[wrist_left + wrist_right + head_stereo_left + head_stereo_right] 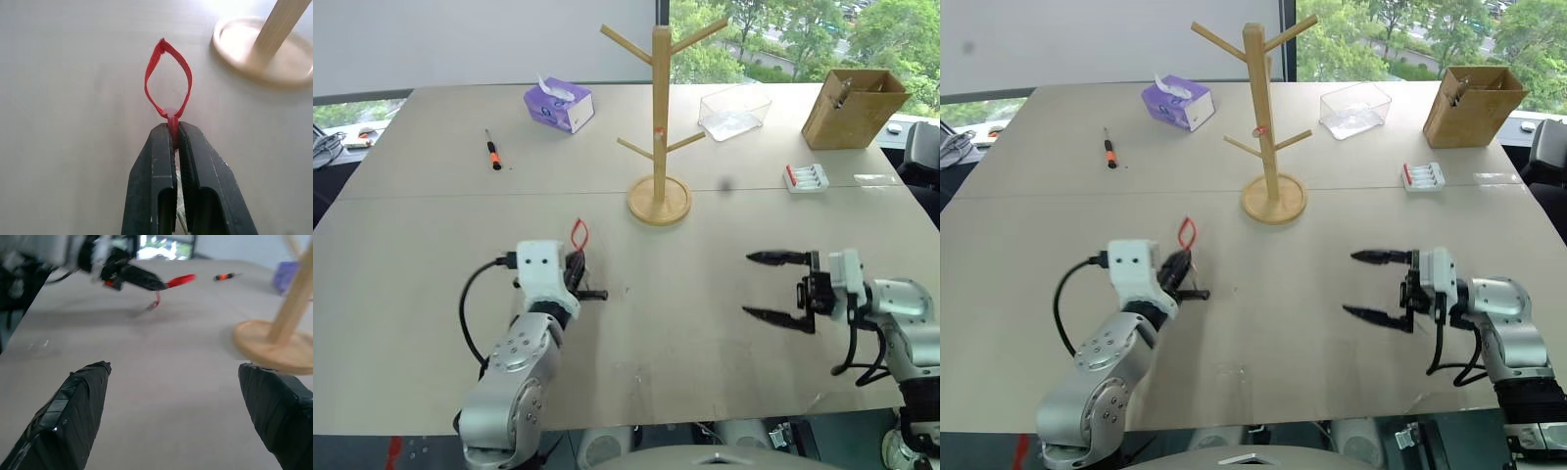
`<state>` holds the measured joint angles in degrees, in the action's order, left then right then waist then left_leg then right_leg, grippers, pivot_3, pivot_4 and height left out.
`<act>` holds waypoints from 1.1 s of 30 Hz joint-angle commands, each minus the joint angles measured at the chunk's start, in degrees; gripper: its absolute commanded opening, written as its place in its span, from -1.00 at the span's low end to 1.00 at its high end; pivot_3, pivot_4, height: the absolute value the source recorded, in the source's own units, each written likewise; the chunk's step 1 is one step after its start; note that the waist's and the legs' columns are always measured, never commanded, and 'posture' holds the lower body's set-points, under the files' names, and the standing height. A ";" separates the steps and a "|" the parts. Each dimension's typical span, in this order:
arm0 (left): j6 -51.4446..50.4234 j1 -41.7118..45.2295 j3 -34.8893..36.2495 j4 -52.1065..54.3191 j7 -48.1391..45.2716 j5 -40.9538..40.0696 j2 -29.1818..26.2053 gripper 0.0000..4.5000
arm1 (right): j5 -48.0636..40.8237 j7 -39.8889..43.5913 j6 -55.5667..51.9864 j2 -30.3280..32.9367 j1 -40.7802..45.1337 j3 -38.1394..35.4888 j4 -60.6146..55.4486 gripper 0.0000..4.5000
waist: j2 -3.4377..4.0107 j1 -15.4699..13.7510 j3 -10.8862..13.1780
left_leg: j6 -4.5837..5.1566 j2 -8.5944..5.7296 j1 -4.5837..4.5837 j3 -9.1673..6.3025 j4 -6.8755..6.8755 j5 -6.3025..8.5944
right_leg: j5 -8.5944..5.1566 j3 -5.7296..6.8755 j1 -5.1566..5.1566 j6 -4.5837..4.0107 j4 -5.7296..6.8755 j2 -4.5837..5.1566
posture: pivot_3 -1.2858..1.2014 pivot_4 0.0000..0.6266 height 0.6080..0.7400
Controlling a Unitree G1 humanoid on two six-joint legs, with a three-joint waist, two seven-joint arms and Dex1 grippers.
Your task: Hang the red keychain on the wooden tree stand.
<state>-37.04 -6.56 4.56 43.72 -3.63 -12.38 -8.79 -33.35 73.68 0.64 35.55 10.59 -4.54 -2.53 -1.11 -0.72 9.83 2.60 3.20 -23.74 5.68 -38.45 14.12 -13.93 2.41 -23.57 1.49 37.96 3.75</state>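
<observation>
From the head camera, the left gripper [579, 271] is closed on the base of the red keychain [578, 233], whose loop stands up past the fingertips, clear of the worktop [431, 245]. This is toward the near edge, left of centre. The wooden tree stand [660, 127] stands on its round base mid-worktop, well apart from the keychain and farther back, to its right. The right gripper [779, 288] hovers near the near right corner with its two fingers spread wide and nothing between them.

In the left wrist view, the two black fingers [154, 181] are pressed together on the loop's knotted end; the red loop [167, 78] opens out ahead of them, with the stand's disc base [254, 54] beyond.

In the right wrist view, the wide-set fingertips [73, 411] frame bare worktop. Across it the left gripper [146, 283] holds the keychain [180, 280] aloft, something small dangling beneath it, and the stand's base [274, 345] lies off to one side.
</observation>
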 commanded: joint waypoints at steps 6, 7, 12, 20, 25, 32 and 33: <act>19.95 7.64 -2.62 -1.30 -9.27 0.57 -3.65 -0.96 | -13.82 -11.64 -19.68 5.08 9.17 -6.92 -12.74 1.00 | 0.00 -0.24 0.01 | 0.04 -0.06 -0.07 -0.04 -0.04 0.01 | 0.00 0.01 0.01 -0.01 0.01 0.12 | 0.03 -0.52 1.00; 19.81 9.81 -2.68 -2.34 -9.68 -0.18 -3.65 -0.96 | -14.77 -12.28 -21.45 5.82 10.20 -7.25 -13.30 1.00 | -0.03 -0.21 -0.01 | 0.04 -0.07 -0.08 -0.03 -0.04 0.01 | 0.01 0.03 -0.01 -0.01 0.02 0.10 | 0.03 -0.52 1.00; 19.78 20.21 -5.92 -8.35 -11.25 2.46 -5.00 -0.96 | -16.74 -14.41 -27.15 8.01 15.08 -7.50 -14.86 1.00 | -0.10 -0.15 -0.04 | 0.05 -0.08 -0.09 -0.07 -0.04 0.01 | 0.03 0.15 0.02 0.01 -0.02 -0.02 | 0.03 -0.52 1.00; 20.61 23.09 -10.48 -13.80 -12.86 3.65 -4.08 -0.96 | -14.56 -16.23 -26.52 7.13 17.98 -7.92 -15.24 1.00 | -0.11 -0.06 -0.02 | 0.05 -0.07 -0.09 -0.01 -0.04 0.01 | 0.03 0.11 -0.01 0.04 -0.04 -0.07 | 0.03 -0.52 1.00; 21.47 24.28 -10.87 -16.99 -12.44 5.72 -4.14 -0.96 | -14.56 -17.14 -27.09 7.52 17.69 -8.58 -15.79 1.00 | -0.11 -0.07 -0.02 | 0.05 -0.05 -0.09 0.00 -0.04 0.01 | 0.03 0.11 -0.01 0.04 -0.02 -0.06 | 0.03 -0.52 1.00; 21.97 26.42 -11.53 -21.20 -11.39 8.51 -3.24 -0.96 | -14.13 -18.27 -26.66 7.13 17.07 -9.27 -16.64 1.00 | -0.11 -0.09 -0.02 | 0.05 -0.05 -0.10 0.00 -0.04 0.01 | 0.03 0.12 -0.01 0.05 -0.03 -0.06 | 0.03 -0.52 1.00; 22.05 26.66 -11.58 -21.54 -11.26 8.63 -2.90 -0.96 | -14.12 -18.33 -26.62 7.08 16.90 -9.34 -16.80 1.00 | -0.11 -0.09 -0.02 | 0.04 -0.05 -0.09 -0.01 -0.04 0.01 | 0.03 0.12 -0.01 0.05 -0.03 -0.06 | 0.03 -0.52 1.00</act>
<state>-16.38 18.85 -6.56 21.44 -15.49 -4.45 -12.41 -47.36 55.73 -26.85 42.54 27.49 -12.01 -17.11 -1.22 -0.81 9.81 2.64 3.15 -23.83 5.67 -38.49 14.13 -13.90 2.54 -23.58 1.54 37.94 3.69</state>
